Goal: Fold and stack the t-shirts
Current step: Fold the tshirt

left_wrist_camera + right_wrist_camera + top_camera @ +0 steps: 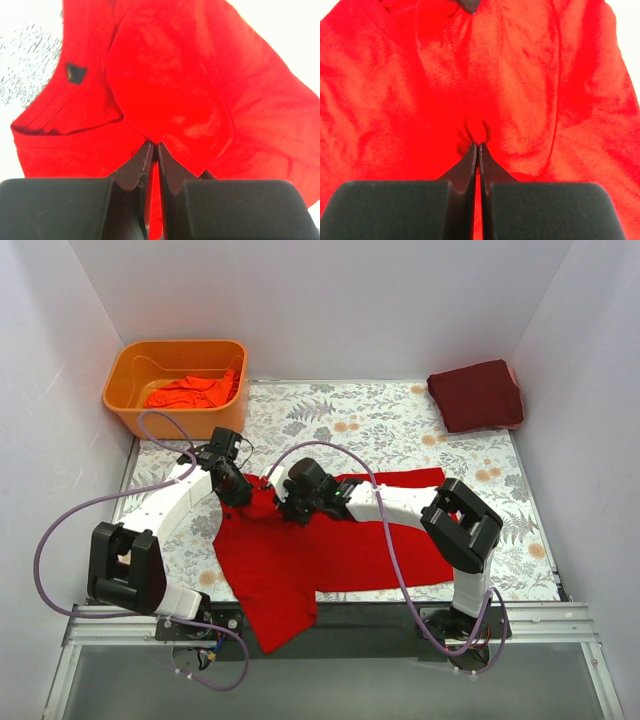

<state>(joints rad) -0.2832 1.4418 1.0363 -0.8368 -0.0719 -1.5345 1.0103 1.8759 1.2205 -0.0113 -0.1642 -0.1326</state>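
Bright red t-shirt lies spread on the floral tabletop; left tool and right tool each pinch its cloth.

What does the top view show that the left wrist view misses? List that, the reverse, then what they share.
Only the top view: the tub holding an orange shirt, the folded maroon shirt at the far right, and the right gripper on the red shirt. Only the left wrist view: a close look at the dark label inside the collar. Both: the red shirt, with the left gripper shut on a fold of it.
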